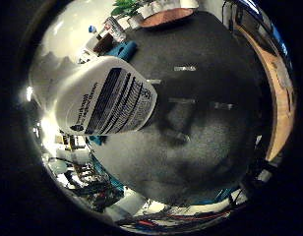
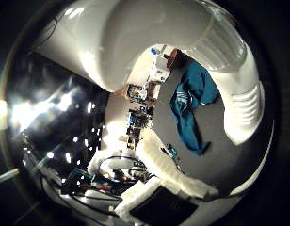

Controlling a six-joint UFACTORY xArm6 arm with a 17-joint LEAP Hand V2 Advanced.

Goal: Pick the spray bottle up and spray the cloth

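A white spray bottle with a black-and-white printed label fills much of the right little finger side palm view. It sits close to the palm, off the dark grey surface, where it casts a shadow. In the right thumb side palm view its white body arches across the picture. A blue cloth lies crumpled on the grey surface beyond the bottle, and also shows small in the little finger side view. White parts of my hand curl in around the bottle.
A round reddish-brown tray lies at the far end of the surface. A wooden edge runs along one side. White tape marks lie on the dark surface. Cluttered equipment stands beside the bottle.
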